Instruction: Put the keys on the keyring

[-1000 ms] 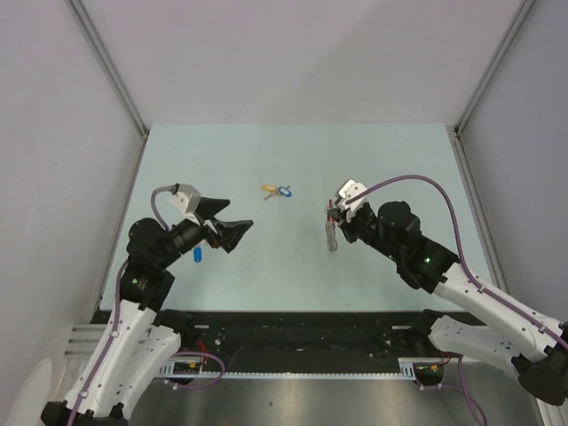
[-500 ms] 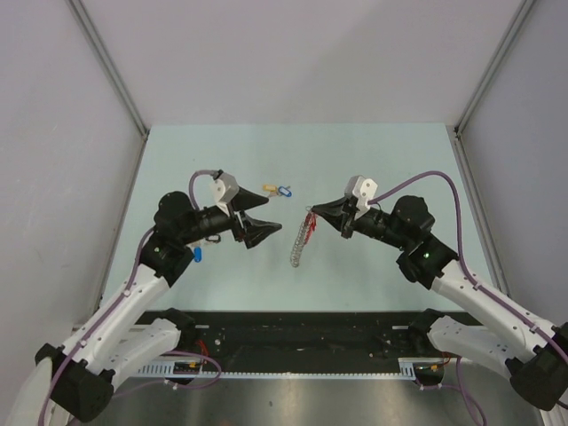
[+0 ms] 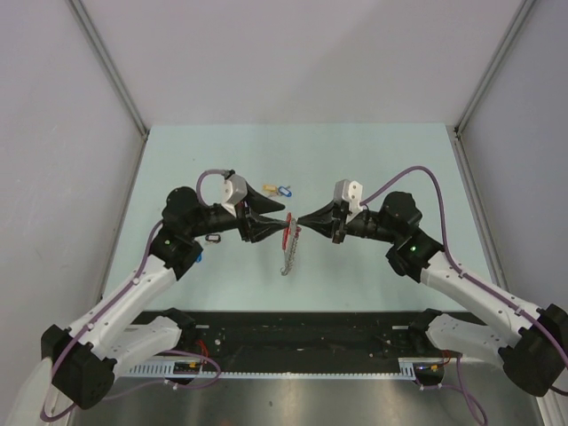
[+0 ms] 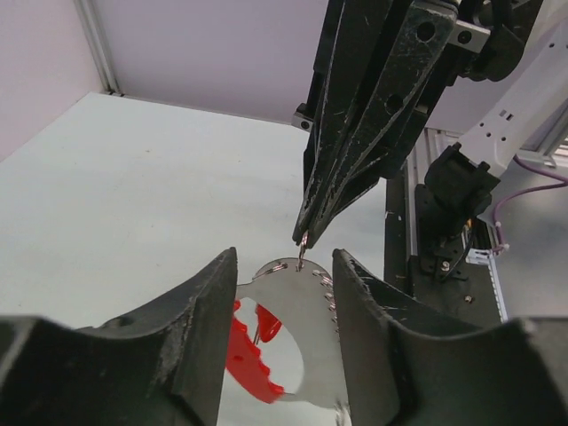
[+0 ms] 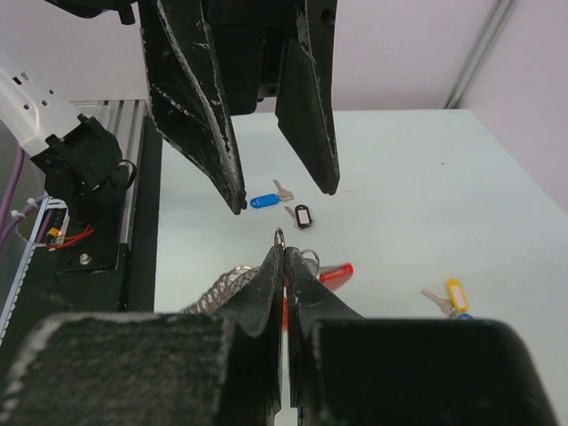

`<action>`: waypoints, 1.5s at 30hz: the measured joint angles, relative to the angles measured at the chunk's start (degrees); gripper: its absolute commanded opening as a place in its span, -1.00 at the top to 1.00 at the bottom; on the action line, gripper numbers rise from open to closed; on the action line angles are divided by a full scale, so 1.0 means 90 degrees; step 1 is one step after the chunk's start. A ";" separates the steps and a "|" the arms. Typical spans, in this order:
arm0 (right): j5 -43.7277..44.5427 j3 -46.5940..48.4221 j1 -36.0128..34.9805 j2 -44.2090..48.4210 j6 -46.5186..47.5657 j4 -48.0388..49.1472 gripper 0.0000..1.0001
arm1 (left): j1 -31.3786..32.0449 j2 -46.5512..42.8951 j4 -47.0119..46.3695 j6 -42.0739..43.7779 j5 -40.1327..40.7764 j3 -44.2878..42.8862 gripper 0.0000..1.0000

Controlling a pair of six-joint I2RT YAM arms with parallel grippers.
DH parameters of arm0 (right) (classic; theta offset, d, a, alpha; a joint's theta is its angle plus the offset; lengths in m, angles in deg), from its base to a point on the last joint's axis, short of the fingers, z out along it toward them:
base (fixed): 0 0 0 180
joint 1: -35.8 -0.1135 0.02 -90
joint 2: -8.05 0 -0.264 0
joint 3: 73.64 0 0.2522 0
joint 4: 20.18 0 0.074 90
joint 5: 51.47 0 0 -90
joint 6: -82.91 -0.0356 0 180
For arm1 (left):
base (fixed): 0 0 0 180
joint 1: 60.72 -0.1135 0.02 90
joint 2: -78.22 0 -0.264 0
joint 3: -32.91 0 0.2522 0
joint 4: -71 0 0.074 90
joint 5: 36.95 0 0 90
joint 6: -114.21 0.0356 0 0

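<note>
My right gripper (image 3: pixel 302 220) (image 5: pixel 282 255) is shut on the small metal ring at the top of the keyring (image 3: pixel 286 248). The silver chain (image 5: pixel 222 288) and red tag (image 5: pixel 335 272) hang below it, above the table. My left gripper (image 3: pixel 277 222) (image 4: pixel 284 266) is open and empty, tip to tip with the right one, its fingers (image 5: pixel 232 177) either side of the ring. The red tag (image 4: pixel 244 355) shows between its jaws. A yellow key (image 3: pixel 269 189) and a blue key (image 3: pixel 285 190) lie behind. Another blue key (image 5: pixel 264 201) lies by the left arm.
A small black loop tag (image 5: pixel 303 216) lies on the table next to the blue key. The pale green table (image 3: pixel 390 160) has grey walls on the left, back and right. A black rail (image 3: pixel 302 328) runs along the near edge.
Both arms have swung in to the table's middle. The right gripper carried the hanging keyring leftwards, and the open left gripper came right until the tips almost meet.
</note>
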 measured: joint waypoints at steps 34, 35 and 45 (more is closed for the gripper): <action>0.0136 0.0000 -0.0202 -0.0138 -0.0049 0.0255 1.00 | 0.0080 -0.0194 -0.0019 0.0330 -0.0233 0.0384 0.51; 0.0136 0.0000 -0.0219 -0.0138 -0.0049 0.0255 1.00 | 0.0090 -0.0194 -0.0022 0.0330 -0.0233 0.0384 0.52; 0.0136 0.0000 -0.0321 -0.0138 -0.0049 0.0257 1.00 | 0.0117 -0.0141 -0.0058 0.0316 -0.0148 0.0384 0.71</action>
